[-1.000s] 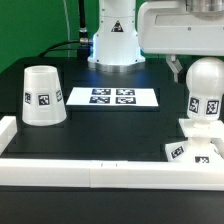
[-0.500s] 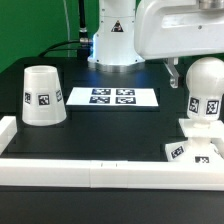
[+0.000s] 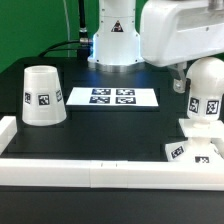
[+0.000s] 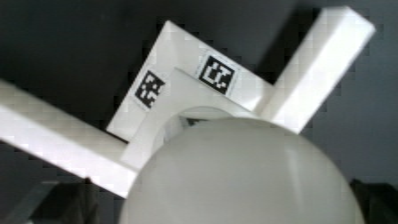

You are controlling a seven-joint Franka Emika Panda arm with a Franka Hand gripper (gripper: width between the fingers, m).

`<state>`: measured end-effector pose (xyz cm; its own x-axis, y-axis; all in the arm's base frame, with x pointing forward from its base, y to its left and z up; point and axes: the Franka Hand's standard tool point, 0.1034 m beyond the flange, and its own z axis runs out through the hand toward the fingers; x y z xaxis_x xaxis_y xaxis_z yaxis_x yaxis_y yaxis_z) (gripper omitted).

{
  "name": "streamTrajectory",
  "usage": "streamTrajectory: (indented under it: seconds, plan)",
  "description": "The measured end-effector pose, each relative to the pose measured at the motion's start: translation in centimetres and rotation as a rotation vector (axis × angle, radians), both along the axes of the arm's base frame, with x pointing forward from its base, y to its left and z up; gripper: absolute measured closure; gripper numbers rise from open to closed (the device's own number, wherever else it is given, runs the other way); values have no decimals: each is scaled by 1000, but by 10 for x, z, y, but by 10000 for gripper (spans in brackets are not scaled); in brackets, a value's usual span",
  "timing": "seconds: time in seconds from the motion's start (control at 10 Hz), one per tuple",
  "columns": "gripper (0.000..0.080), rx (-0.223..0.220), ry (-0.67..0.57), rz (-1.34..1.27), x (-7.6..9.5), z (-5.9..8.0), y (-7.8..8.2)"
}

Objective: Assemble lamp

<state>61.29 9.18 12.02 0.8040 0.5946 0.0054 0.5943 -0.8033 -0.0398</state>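
Lamp, part-built: rounded white plastic bulb apparently seated upright on blocky square white base, 4 o'clock on black counter; white cup-like cone shade unfitted, 9 o'clock; tool beside bulb, open

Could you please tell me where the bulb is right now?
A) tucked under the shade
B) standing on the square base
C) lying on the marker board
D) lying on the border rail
B: the bulb stands upright on the base at the exterior view's right.
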Motion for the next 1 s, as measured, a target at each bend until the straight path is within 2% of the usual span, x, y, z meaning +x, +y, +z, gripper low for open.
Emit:
streamTrajectory:
  seconds: [0.5,1.0]
  plan:
    - [101,-32,-19,496,2,-2,3]
    - [101,-39,-22,716,3,-1,3]
